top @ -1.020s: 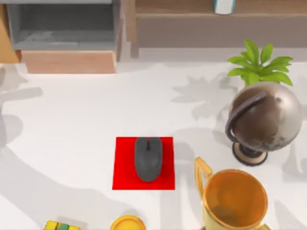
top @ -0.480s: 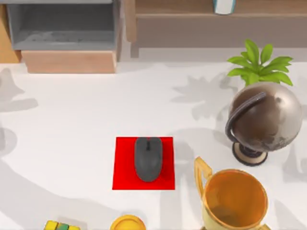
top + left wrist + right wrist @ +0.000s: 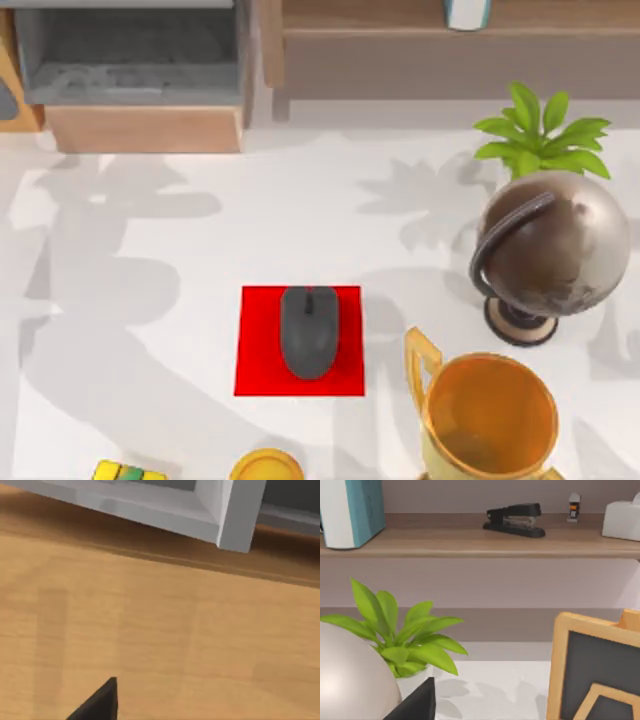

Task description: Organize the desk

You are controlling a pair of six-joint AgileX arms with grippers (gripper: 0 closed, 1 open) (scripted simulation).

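Note:
The white desk carries a red mat with a dark grey mouse lying on it near the middle. At the top view's left edge, a dark sliver of my left arm sits beside the open drawer. In the left wrist view, a black tip of my left gripper hangs close over a wooden surface below a grey drawer edge. A black tip of my right gripper faces the plant and the shelf.
A globe and a plant stand at the right, a gold trophy at the front right. A yellow disc and a yellow-green block lie at the front edge. The shelf holds a stapler, a teal book and a white box.
Broad arm shadows have spread over the desk's left half, and a dark part of my left arm has come in beside the drawer. The objects have not moved.

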